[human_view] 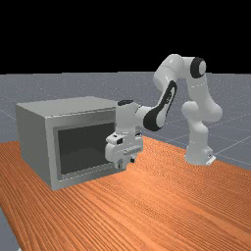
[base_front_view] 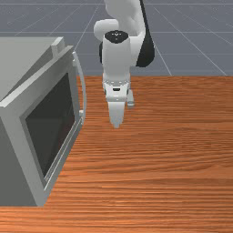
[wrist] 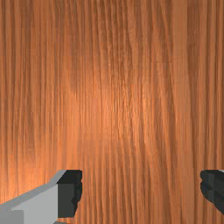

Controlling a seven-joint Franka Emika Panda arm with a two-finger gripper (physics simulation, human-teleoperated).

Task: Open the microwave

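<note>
Pointing down above the tabletop (base_front_view: 159,159), the end effector (human_view: 125,163) has its fingers (wrist: 68,194) spread wide apart and has hold of nothing. The microwave (base_front_view: 27,52) stands at the front view's left, with its dark window (base_front_view: 52,123) and curved handle (base_front_view: 83,93); the end effector is to the front view's right of the handle, apart from it. At the far view's left, the microwave's front is partly covered by the end effector and arm (human_view: 164,105).

White arm (human_view: 197,90) bent at the elbow, hand (human_view: 126,163) pointing down, fingers (wrist: 69,194) wide apart
</note>
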